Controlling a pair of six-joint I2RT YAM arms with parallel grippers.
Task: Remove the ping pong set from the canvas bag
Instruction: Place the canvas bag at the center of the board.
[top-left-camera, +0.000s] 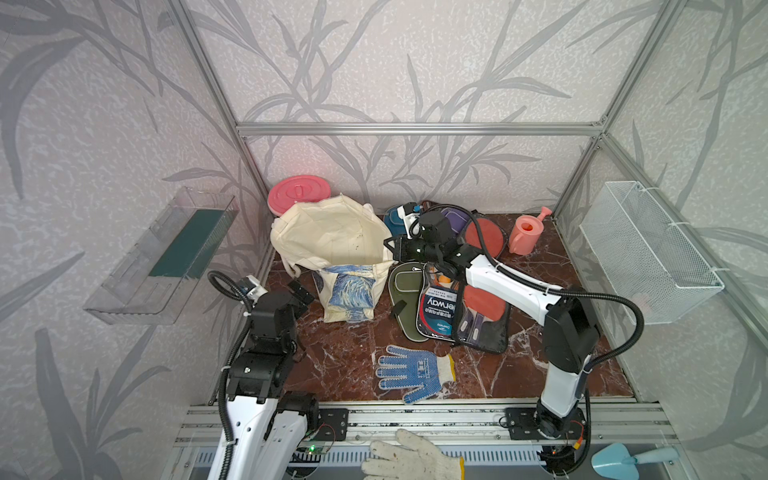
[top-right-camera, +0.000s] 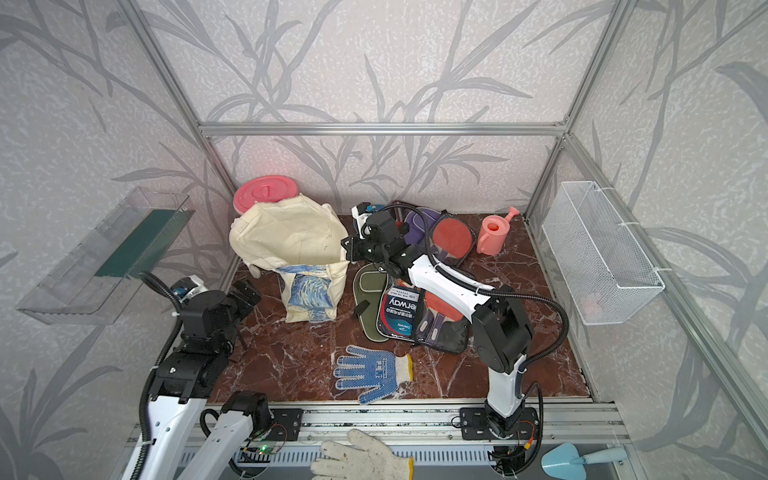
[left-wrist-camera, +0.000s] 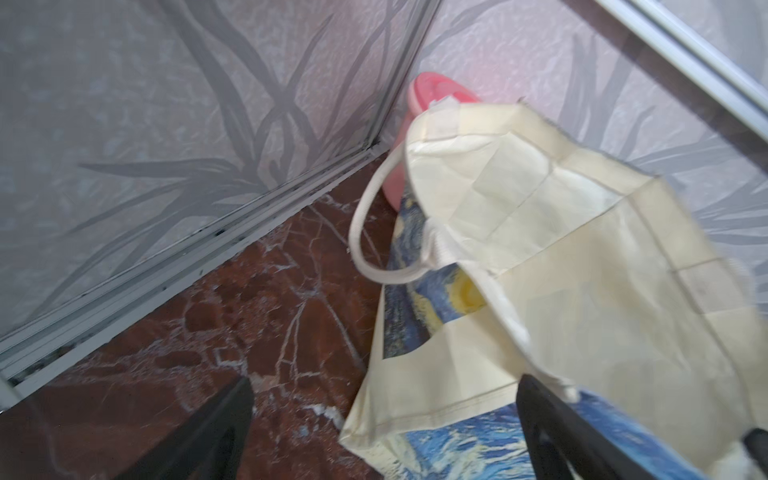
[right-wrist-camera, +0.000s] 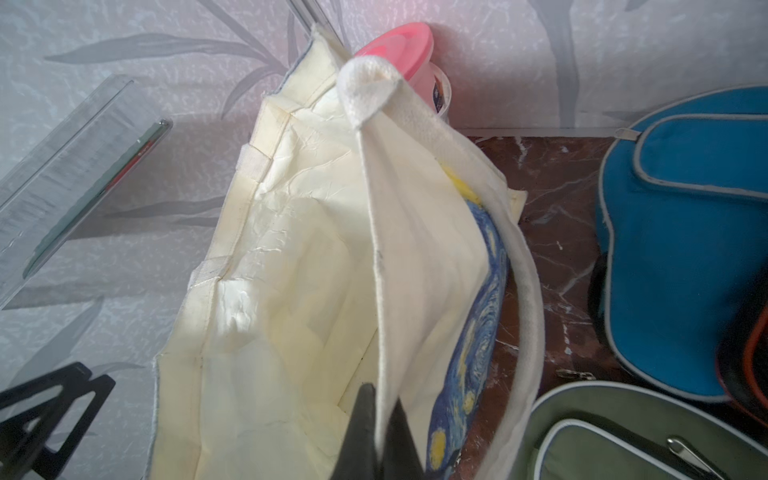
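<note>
Left pincer (top-left-camera: 302, 291) gapes empty by the left edge of the worktop (top-left-camera: 340, 361); right pincer (right-wrist-camera: 380, 405) is clenched on the rim of the cream, starry-print canvas bag (top-left-camera: 332, 237). Olive, clear-fronted and blue cases of the ping pong set (top-left-camera: 440, 309) lie outside, to the right of the bag; the bag looks empty, so little seems left.

We can read one label only: white letters "erway", upside down to the camera in both top views, on the dark blue face of the clear-fronted pack (top-left-camera: 440, 313) (top-right-camera: 402, 312). The word's beginning is cut off, and the smaller print beside it is illegible.
</note>
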